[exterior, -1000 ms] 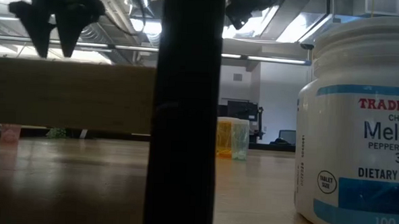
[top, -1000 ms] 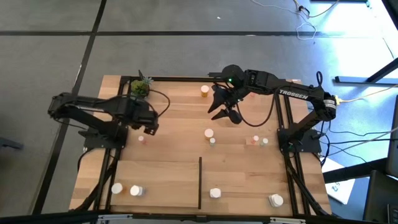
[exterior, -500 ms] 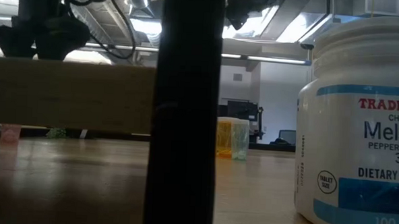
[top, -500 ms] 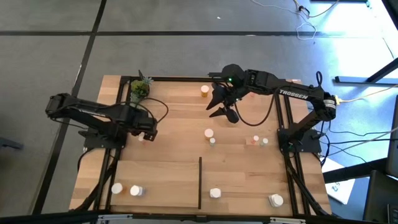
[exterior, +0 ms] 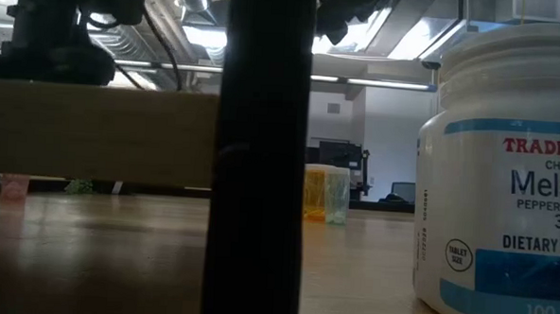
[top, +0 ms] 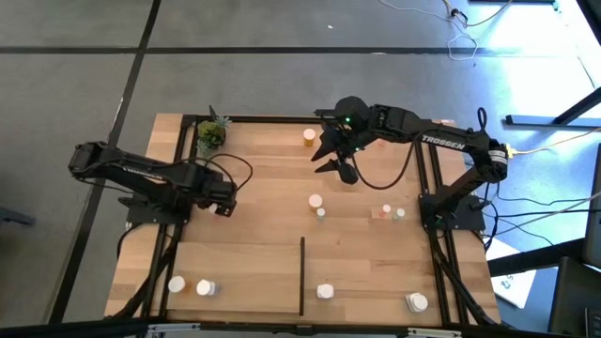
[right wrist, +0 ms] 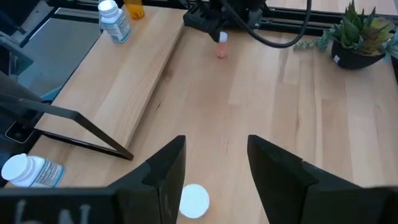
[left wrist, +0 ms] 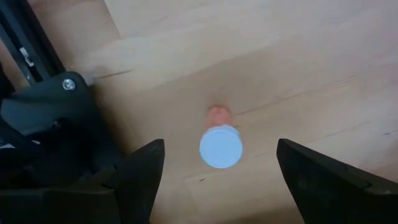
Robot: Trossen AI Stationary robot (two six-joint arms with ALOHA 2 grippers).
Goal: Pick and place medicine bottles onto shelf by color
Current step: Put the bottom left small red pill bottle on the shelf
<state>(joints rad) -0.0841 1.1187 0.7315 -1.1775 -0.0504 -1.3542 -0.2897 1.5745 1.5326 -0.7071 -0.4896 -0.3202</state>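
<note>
poised over a small pink-bodied medicine bottle with a white cap (left wrist: 221,146) near the left edge of the light-wood plank bench (top: 254,253): the left gripper (left wrist: 214,177), jaws spread wide, one dark finger on either side of the cap and neither touching it in the left wrist view. step in hand, by the look of it: lining up to grasp this bottle, not yet lifted. next move calls for a straight descent until the fingers bracket the body below the cap, then a gentle close, since a bottle this narrow could tip or slide away if struck on one side. hanging above the far middle of the bench: the right gripper (top: 340,167), jaws part-way apart and holding nothing, with a white round bottle cap (right wrist: 194,200) on the wood below and between them. already standing along the near edge: two bottles left of the thin black divider strip (top: 301,274), a white-capped one (top: 176,284) and an orange-bodied one (top: 204,288), and two white ones (top: 325,291) to its right. tucked into the far left corner: a small green potted plant (top: 211,133).
</note>
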